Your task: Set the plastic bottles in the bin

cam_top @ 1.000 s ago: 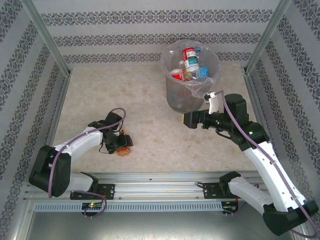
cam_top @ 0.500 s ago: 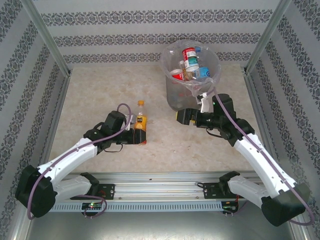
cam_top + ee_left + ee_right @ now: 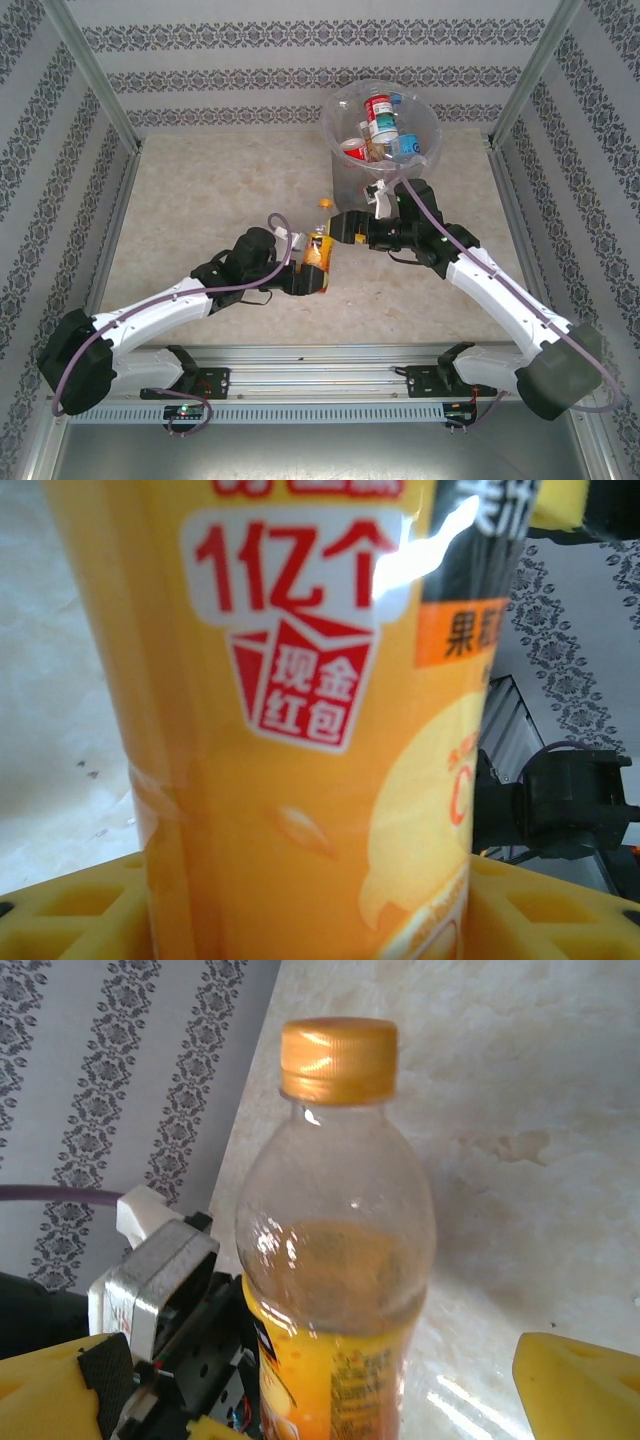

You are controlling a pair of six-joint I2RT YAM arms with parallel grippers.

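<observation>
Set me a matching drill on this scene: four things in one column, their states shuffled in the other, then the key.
Things
1. orange bottle
2. bin
3. left gripper
4. right gripper

States
A. open, fingers either side of the bottle's upper part
B. already holds several bottles
C. shut on the bottle's labelled body
D. clear top with an orange cap

Pairs: 1-D, 2-B, 3-C, 4-A
</observation>
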